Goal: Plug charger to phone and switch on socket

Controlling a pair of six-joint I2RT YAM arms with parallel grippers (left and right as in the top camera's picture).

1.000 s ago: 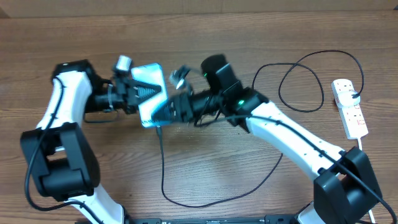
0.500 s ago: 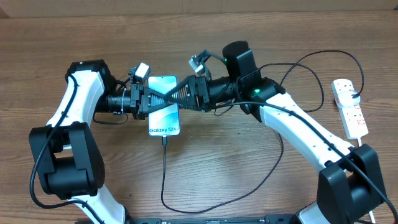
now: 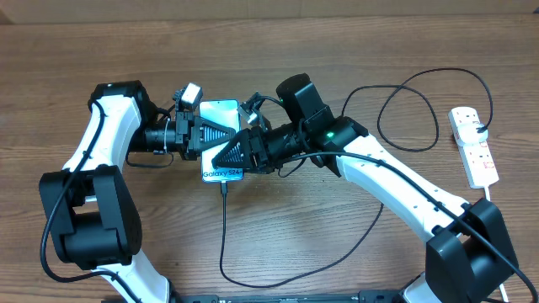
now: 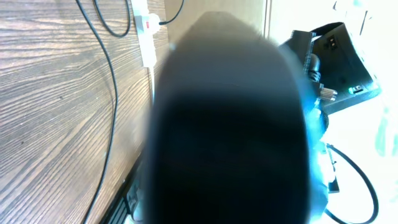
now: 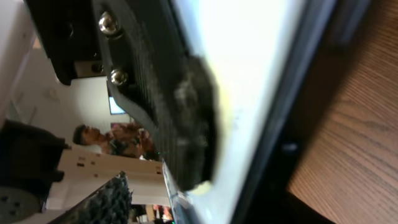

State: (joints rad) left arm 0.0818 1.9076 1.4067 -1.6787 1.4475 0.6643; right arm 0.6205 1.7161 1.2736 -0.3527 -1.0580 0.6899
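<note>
- Clamping the slim blue-screened smartphone (image 3: 221, 114) by its edge, the left gripper (image 3: 199, 135) is closed on it.
- Right gripper (image 3: 217, 157) lies over the smartphone, 1 finger pad (image 5: 193, 112) on the glass; whether it is open or gripping, I cannot tell.
- Thin black charger cable (image 3: 222, 227) meets the smartphone just below the right gripper.
- White red-switched power strip (image 3: 474, 147) lies well to the right of that gripper.

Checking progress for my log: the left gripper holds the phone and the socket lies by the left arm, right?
No. The socket lies by the right arm, as the overhead view shows; the left gripper does hold the phone.
</note>
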